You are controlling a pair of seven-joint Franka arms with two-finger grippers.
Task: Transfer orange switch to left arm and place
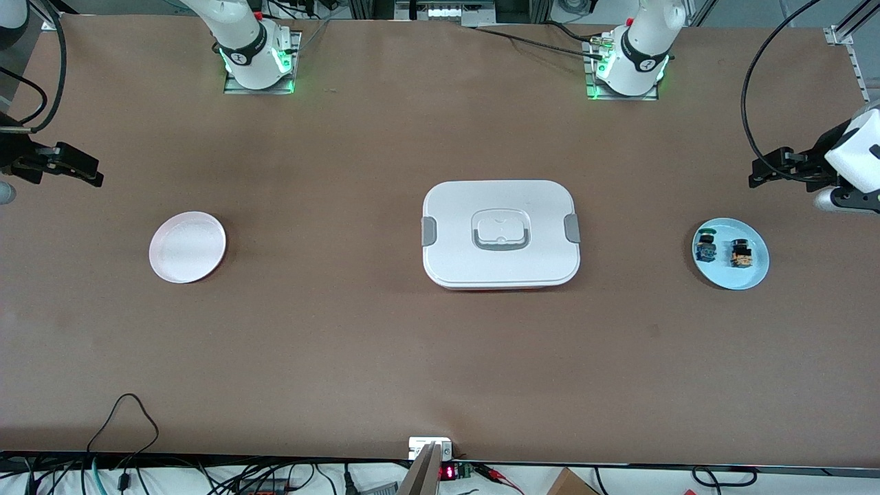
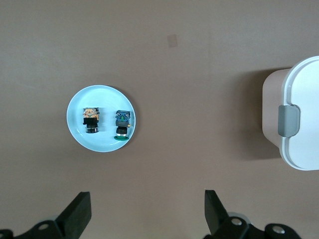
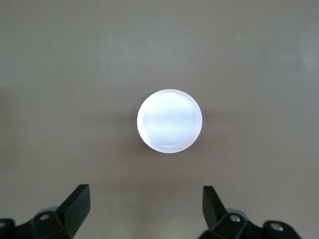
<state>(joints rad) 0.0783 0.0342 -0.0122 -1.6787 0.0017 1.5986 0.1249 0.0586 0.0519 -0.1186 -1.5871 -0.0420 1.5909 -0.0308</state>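
The orange switch [image 1: 741, 254] is seen lying on its side on the pale blue plate [image 1: 755, 273] at the left arm's end of the table, just beside a blue-based switch [image 1: 705, 248] that lies toward the box. In the left wrist view the two are laid parallel, a small gap between them, each long axis running cap to base across the plate.

The left gripper [image 1: 763, 172] is held in the air over bare table close to that plate, fingers spread wide with nothing between them. The left arm is judged much the nearer one, so the pick falls to it, and the fingers would best be closed across the switch's short width, clear of its neighbour.

The right gripper [image 1: 81, 170] is parked over the table's other end, likewise wide and empty — below it lies the white plate [image 1: 187, 246].

The box [image 1: 500, 234] stands mid-table between the two plates, lid clipped on. Open table is left around it, both toward the bases and toward the front camera — a hand-over would have to be carried over or around it.
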